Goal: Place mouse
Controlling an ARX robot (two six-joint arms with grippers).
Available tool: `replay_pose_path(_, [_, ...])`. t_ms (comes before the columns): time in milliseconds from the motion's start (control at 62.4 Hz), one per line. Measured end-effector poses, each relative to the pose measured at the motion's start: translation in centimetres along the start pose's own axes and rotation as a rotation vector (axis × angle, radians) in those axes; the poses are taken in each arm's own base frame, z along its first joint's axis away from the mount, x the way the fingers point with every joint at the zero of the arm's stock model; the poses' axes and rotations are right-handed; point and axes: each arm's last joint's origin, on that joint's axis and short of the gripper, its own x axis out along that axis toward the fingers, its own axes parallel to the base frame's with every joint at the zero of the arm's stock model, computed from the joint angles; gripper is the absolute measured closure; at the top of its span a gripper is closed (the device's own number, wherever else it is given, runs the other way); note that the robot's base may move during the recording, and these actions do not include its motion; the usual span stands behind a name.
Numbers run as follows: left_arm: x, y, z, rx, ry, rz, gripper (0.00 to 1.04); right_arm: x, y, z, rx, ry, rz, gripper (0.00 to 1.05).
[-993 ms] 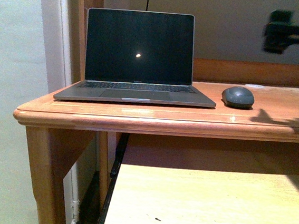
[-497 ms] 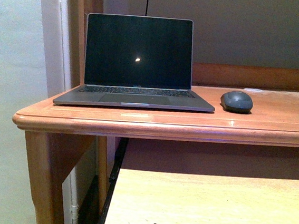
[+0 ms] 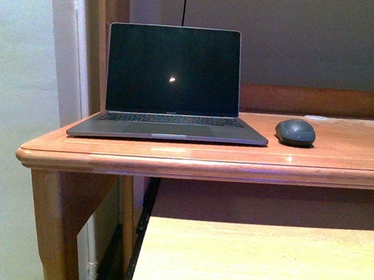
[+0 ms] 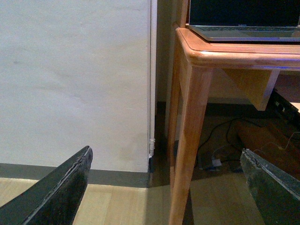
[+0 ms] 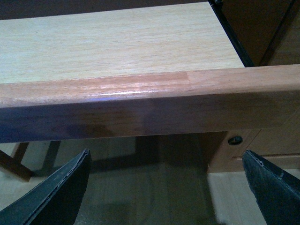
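Neither arm is showing in the front view; only the wrist cameras are catching the grippers, and each only as two dark finger tips cut off at the lower corners of its picture

Left gripper (image 4: 164, 192): fingers (image 4: 56, 194) standing wide apart, nothing between them, hanging low beside the desk leg (image 4: 187, 150) with floor and pale wall (image 4: 75, 75) behind. Cables under the desk are lying in shadow, hard to make out

Right gripper (image 5: 164, 192): fingers (image 5: 58, 197) also spread wide and empty, sitting below the front rail of a light wood pull-out shelf (image 5: 117, 42); the space under the rail is dim and blurred

Desk (image 3: 191, 163) is running off the right edge of the front view, so its far right end is not visible. Its underside is in deep shadow

Mouse (image 3: 295, 132): small, dark grey, rounded oval, matte top with a faint sheen along the upper curve. It is resting flat on the desk top, just right of the laptop (image 3: 171, 85) and apart from it, roughly level with the laptop's keyboard. No button seams or wheel can be made out at this distance

Laptop is standing open, screen dark apart from one small bright reflection; a thin black cable (image 3: 185, 3) is hanging down the wall behind it
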Motion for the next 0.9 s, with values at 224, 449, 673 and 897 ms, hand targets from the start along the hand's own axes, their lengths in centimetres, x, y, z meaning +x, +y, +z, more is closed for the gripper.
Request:
replay_pose_path(224, [0.0, 0.0, 0.0, 0.0, 0.0, 0.0, 0.08, 2.6, 2.4, 0.4, -0.046, -0.028, 0.011, 0.07])
replay_pose_path(449, [0.0, 0.0, 0.0, 0.0, 0.0, 0.0, 0.08, 6.2, 5.7, 0.3, -0.06, -0.027, 0.018, 0.07])
replay_pose_path(673, [0.0, 0.0, 0.0, 0.0, 0.0, 0.0, 0.08, 11.1, 9.5, 2.4, -0.062, -0.05, -0.001, 0.07])
replay_pose_path(897, [0.0, 0.0, 0.0, 0.0, 0.0, 0.0, 0.08, 16.5, 13.9, 5.8, -0.049, -0.079, -0.032, 0.07])
